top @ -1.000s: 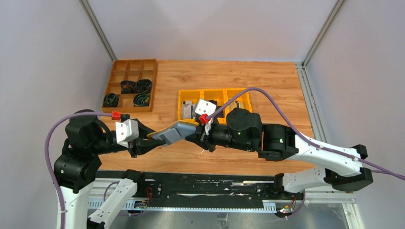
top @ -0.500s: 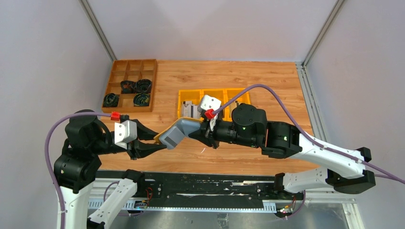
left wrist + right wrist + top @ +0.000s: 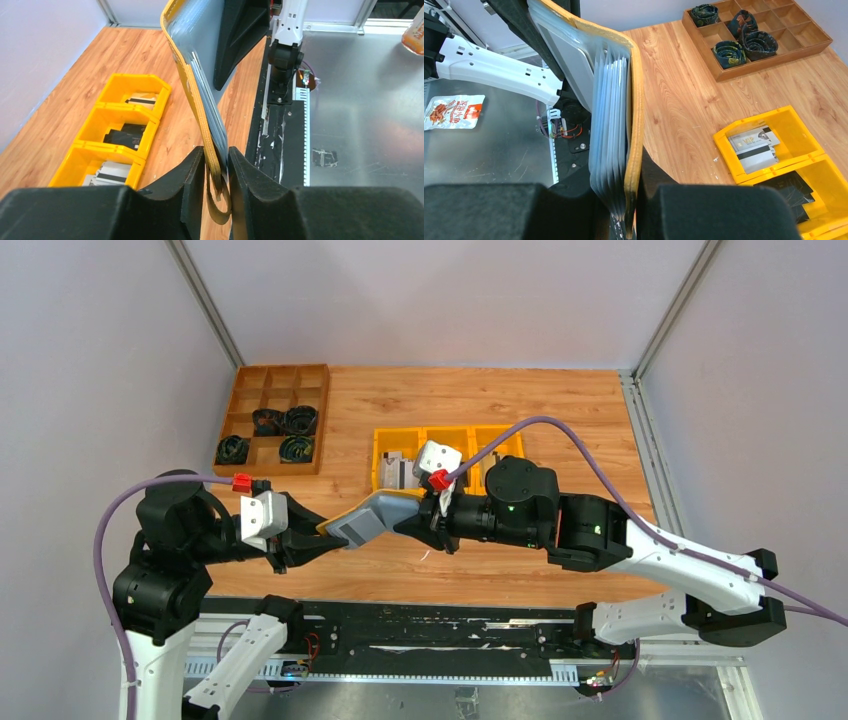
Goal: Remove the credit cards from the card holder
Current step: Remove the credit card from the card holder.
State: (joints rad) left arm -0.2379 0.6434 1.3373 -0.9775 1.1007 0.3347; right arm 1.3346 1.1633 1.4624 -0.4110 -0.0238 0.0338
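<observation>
Above the near edge of the table (image 3: 520,580), the holder (image 3: 368,520) hangs in the air between my two grippers. The left gripper (image 3: 318,543) has its jaws nearly together on the yellow end of the cover; in the left wrist view the leather edge sits loosely between the two part-open fingers (image 3: 192,172), with the rest of the holder (image 3: 200,60) rising away from them. The right gripper (image 3: 629,200) is clamped more narrowly on the opposite end, where the yellow cover and the grey pleats come together.

I read this one-ended grip as a way to keep the holder (image 3: 624,100) spread, so the pleated pockets fan apart and face the right wrist camera. Held off the wood, neither flap can fold back over the pockets. With only the right jaws clamped, though, the left is free to pick a card, so I judge the right side must hold on for the next pull.

Cards (image 3: 754,147) already lie in the yellow bins (image 3: 448,430), light ones in one compartment and a dark one in the next. The bins stand just beyond the holder, which keeps each drop short. I cannot tell whether any pocket has a card left in it; the sleeves look translucent and layered. The wooden tray (image 3: 240,400) at far left plays no part.
</observation>
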